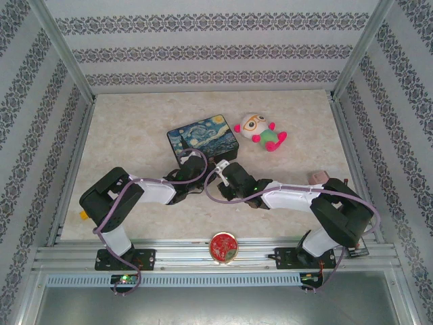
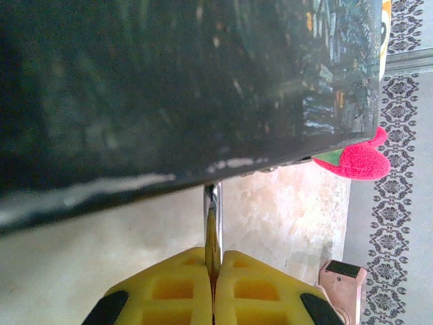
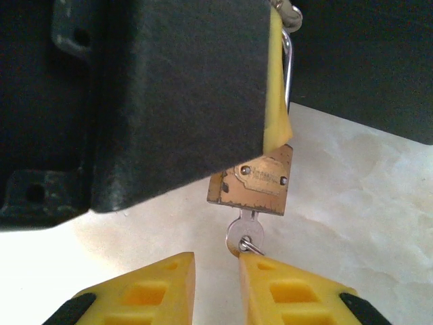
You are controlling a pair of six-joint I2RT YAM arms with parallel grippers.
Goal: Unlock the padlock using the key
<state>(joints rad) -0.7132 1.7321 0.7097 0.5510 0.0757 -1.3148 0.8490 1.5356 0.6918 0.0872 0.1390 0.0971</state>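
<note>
Brass-coloured padlock point(image 3: 252, 181), tiny, hanging just off the front of the dark painted tin box point(image 1: 203, 139), over the marbled table point(image 3: 352, 203). Held by its thin silvery shackle point(image 2: 213, 217): left gripper point(image 2: 214, 257) pressed together on that bar, nothing else between the pads. Key point(image 3: 242, 235) already seated in the keyway at the bottom of the body, round bow and small wire ring sticking out below. Right gripper point(image 3: 216, 261) spread partway, pinching nothing; bow just beside the tip of one finger point(image 3: 270, 277), apparently touching at the ring, not centred in the gap.

Handling, as a guess: light and fully rigid, metal throughout, so slick against foam pads and quick to swing or twist about the shackle when pushed. Nothing fragile except the key shank, thin enough to bend if levered sideways. Best hold for the turn: flat faces of the bow, squarely between both pads, close to the body but clear of it. Needs re-centring first, otherwise likely to nudge the bow aside and rock the lock. Worth keeping the twist purely about the key's own axis, with the shackle clamp taking the reaction. Cannot tell whether hooked through a hasp on the box or free of it.
</note>
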